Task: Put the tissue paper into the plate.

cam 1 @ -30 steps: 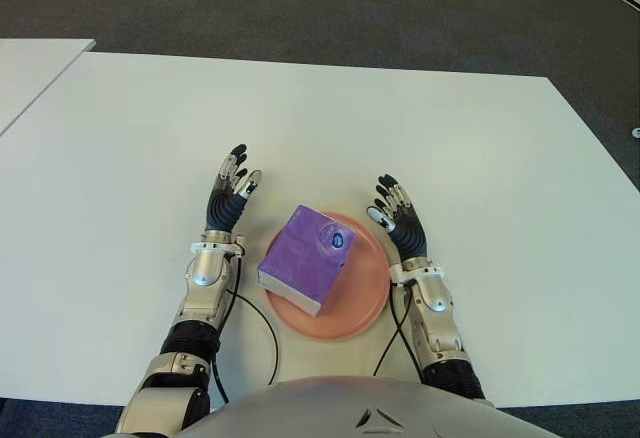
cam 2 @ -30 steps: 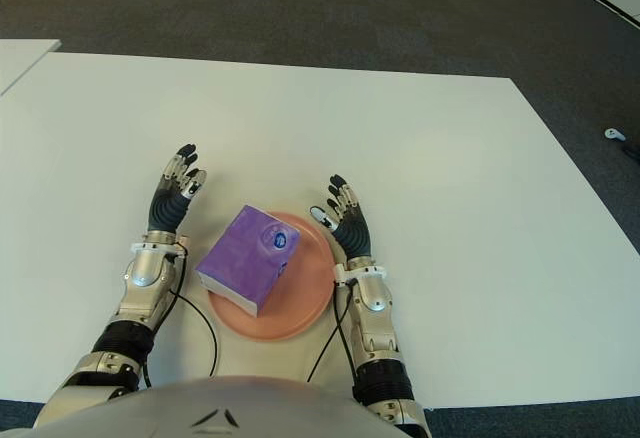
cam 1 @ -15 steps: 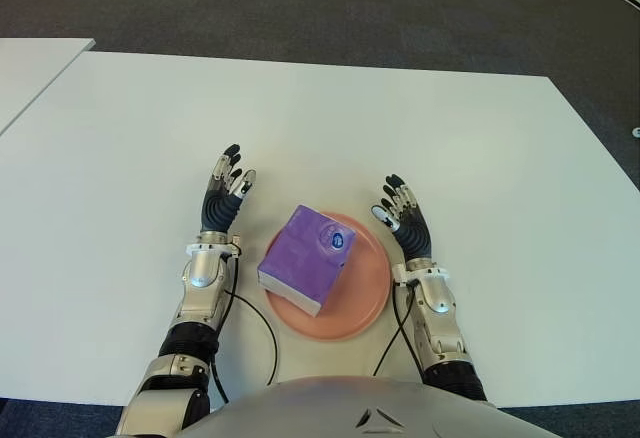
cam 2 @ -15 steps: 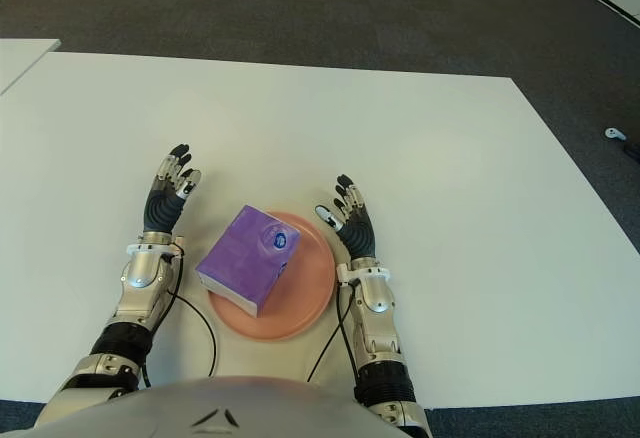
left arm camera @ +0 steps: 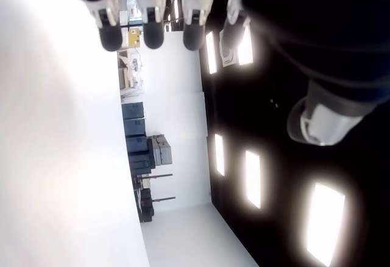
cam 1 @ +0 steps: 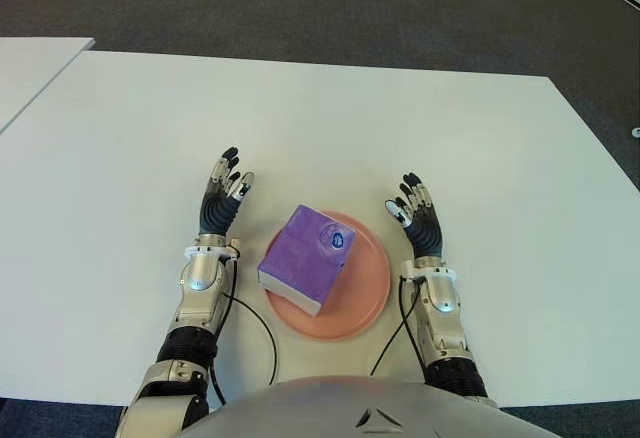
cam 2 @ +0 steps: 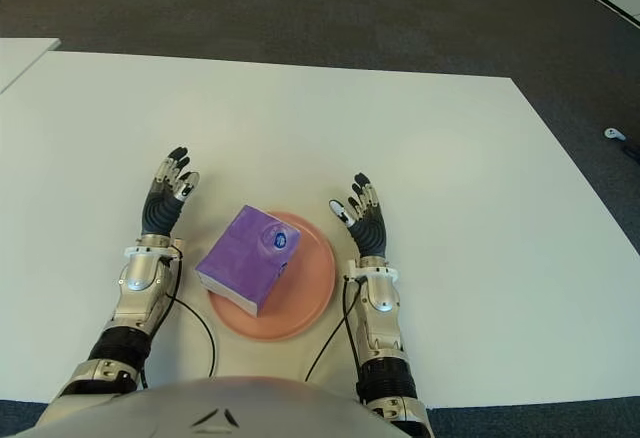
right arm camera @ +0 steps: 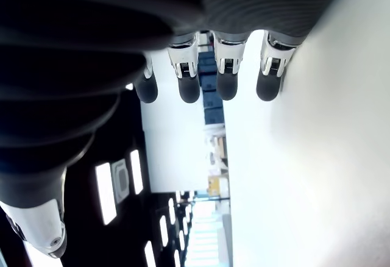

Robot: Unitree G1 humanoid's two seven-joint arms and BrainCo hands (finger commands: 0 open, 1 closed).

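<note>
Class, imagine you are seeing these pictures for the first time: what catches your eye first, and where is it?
A purple tissue pack lies on a pink plate near the front of the white table. The left hand and right hand flank the plate, open and holding nothing.

A tissue paper pack (cam 1: 305, 262) sits in a plate (cam 1: 368, 293) on the table (cam 1: 400, 128), near its front edge. The left hand (cam 1: 221, 203) flanks the plate's left side, the right hand (cam 1: 419, 226) its right, both apparently just above the tabletop.
</note>
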